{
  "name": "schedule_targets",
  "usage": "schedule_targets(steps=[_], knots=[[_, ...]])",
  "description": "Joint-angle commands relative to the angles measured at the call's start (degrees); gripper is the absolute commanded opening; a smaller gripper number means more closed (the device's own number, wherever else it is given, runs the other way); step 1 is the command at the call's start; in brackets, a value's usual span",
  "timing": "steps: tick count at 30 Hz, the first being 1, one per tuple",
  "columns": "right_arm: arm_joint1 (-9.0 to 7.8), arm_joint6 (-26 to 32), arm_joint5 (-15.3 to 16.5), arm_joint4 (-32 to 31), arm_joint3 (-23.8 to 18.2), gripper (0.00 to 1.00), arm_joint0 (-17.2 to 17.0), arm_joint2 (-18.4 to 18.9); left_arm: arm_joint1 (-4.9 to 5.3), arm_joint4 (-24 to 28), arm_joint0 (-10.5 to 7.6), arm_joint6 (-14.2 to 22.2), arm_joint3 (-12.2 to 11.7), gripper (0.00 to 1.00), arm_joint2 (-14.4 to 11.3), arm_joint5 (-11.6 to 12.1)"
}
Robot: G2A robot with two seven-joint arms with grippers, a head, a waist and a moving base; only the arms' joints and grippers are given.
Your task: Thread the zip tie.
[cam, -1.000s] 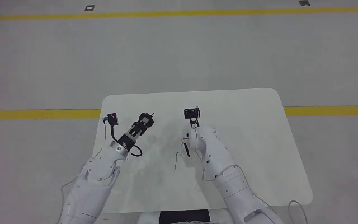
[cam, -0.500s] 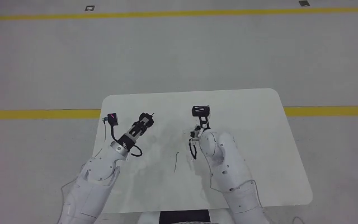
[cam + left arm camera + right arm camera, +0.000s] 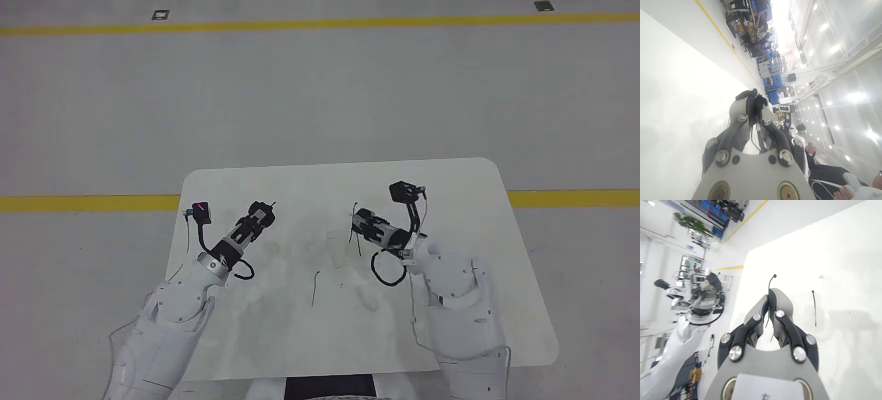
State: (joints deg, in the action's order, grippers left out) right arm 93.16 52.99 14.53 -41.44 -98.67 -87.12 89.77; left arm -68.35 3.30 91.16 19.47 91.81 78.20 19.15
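zip tie sits pinched in the right gripper, which has swung sideways to face the left gripper, unmoved and pressed together

This is a large robotics lab hall. A white rounded table stands on a pale glossy floor crossed by yellow tape lines, with blue storage racks, equipment benches and rows of ceiling lamps beyond.

Two zip ties for certain: held zip tie, loose zip tie. One table. Two grippers: right gripper, and left gripper, possibly pinching a third tie.
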Motion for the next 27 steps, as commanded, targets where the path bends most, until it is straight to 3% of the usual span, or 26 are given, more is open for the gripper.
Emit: schedule_targets(steps=[1, 3, 14, 20, 27], knots=[[-0.5, 1.8, 3.2, 6.3, 1.7, 0.0, 0.8, 1.2, 0.0, 0.0, 0.0, 0.0, 0.0, 0.0, 0.0, 0.0], [-0.91, 3.7, 5.0, 10.2, 3.0, 0.0, 1.8, 1.7, 0.0, 0.0, 0.0, 0.0, 0.0, 0.0, 0.0, 0.0], [-3.61, 10.0, 5.0, 25.4, 8.2, 0.0, 5.6, 0.0, 0.0, 0.0, 0.0, 0.0, 0.0, 0.0, 0.0, 0.0], [-5.01, 10.1, 5.0, 29.3, 9.9, 0.0, 6.7, -1.9, 0.0, 0.0, 0.0, 0.0, 0.0, 0.0, 0.0, 0.0], [-5.01, 10.1, 5.0, 29.3, 9.9, 0.0, 6.7, -1.9, 0.0, 0.0, 0.0, 0.0, 0.0, 0.0, 0.0, 0.0]])
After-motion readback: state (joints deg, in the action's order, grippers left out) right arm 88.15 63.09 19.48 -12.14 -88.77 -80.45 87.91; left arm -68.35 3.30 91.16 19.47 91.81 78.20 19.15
